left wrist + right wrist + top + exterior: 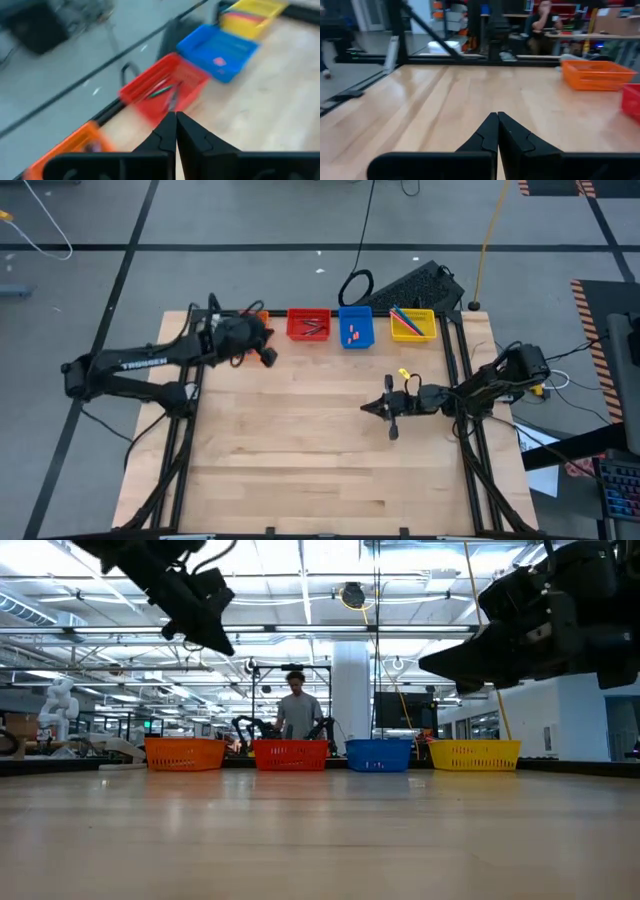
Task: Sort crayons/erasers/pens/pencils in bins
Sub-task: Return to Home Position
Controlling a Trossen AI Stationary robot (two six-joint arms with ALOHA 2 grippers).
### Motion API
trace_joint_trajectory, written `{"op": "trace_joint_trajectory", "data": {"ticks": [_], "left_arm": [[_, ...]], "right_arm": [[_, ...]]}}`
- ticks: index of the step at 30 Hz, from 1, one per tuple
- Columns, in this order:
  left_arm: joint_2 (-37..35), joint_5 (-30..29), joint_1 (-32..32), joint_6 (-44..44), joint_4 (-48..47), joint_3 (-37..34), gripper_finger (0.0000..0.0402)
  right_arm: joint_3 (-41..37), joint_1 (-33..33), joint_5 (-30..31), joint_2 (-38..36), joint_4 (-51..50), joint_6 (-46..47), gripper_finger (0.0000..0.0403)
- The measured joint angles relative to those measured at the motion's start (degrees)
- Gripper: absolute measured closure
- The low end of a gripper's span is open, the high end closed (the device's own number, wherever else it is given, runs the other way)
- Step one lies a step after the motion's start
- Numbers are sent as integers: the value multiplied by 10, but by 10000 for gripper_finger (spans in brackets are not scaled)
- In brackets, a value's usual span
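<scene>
Left gripper [176,131] — fingers pressed together, holding nothing — hangs above the table's far edge; the orange bin [259,315] lies just beside it, the red bin [308,325], blue bin [355,327] and yellow bin [412,325] farther along. Right gripper [497,131] — likewise closed, empty — hovers mid-table, well apart from the bins.

white lettering "TROSSEN" along the left arm [130,366], no other readable text
</scene>
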Motion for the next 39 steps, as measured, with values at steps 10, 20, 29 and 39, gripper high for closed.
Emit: {"op": "trace_joint_trajectory", "data": {"ticks": [10,20,29,39], "left_arm": [[-37,67,-108,66,285,-159,394],[-37,183,-123,109,466,-246,396],[-37,206,-117,136,461,-251,397],[-41,221,-102,126,457,-263,398]], "right_arm": [[0,-82,0,-161,-187,-27,403],[0,-158,18,-369,-489,-45,403],[0,-225,13,-549,-659,-62,403],[0,-224,11,-703,-728,-78,403]]}}
